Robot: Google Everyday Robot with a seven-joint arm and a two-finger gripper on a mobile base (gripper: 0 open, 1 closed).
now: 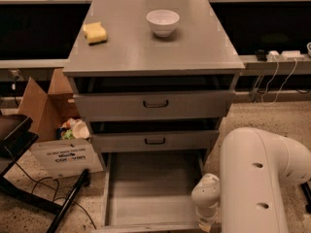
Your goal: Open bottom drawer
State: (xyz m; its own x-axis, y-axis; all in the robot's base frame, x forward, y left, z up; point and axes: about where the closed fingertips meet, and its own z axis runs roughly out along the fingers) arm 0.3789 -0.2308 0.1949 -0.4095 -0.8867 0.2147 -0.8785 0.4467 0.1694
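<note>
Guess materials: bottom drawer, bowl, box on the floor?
Bottom drawer: painted grey metal, seemingly; matte, thin flat walls. Bowl: white glazed ceramic, perhaps; smooth with soft sheen. Box: brown cardboard, raw flaps. Hand sits low at the drawer's front right corner.

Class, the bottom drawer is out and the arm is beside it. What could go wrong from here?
1. The gripper sits low at the bottom drawer's front right corner; a careless retreat might bump the drawer or nudge it shut.
2. The drawer juts far out, and the arm crowds its right side; a turn could strike it.
</note>
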